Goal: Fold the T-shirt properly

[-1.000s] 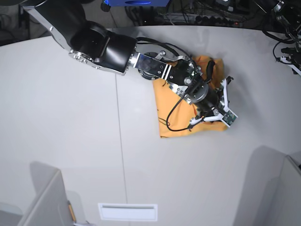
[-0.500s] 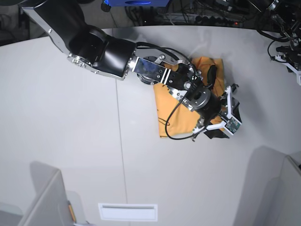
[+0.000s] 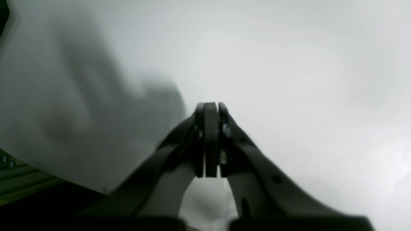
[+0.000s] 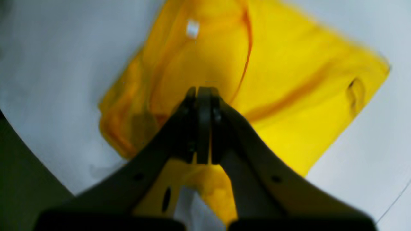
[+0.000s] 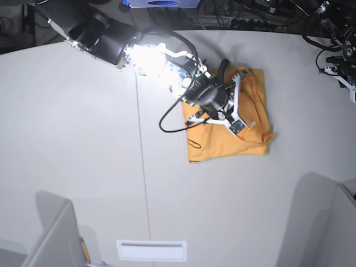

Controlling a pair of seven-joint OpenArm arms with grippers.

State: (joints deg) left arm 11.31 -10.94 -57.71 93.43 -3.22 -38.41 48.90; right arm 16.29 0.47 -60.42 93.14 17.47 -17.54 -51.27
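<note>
Lying right of centre in the upper half of the base view, the light-orange T-shirt (image 5: 233, 133) forms a compact folded rectangle on the pale grey table (image 5: 72, 144), its lower edge straight and its lower-right corner slightly rumpled. A small pale tag (image 5: 253, 123) shows on its upper layer. The right arm (image 5: 105, 39) enters from the upper left of that view, and its white-framed right gripper (image 5: 236, 105) hangs over the shirt's upper part. In the right wrist view the right gripper (image 4: 203, 93) has its dark fingers pressed flat together with no cloth between them; the yellow-orange fabric fills the centre of the frame beneath, with a curved seam and the white tag (image 4: 192, 28) at upper centre. In the left wrist view the left gripper (image 3: 210, 107) is likewise fully closed and empty, above bare grey table surface with a soft shadow at the left. The left arm (image 5: 339, 61) shows only at the upper right edge of the base view, well apart from the shirt.
</note>
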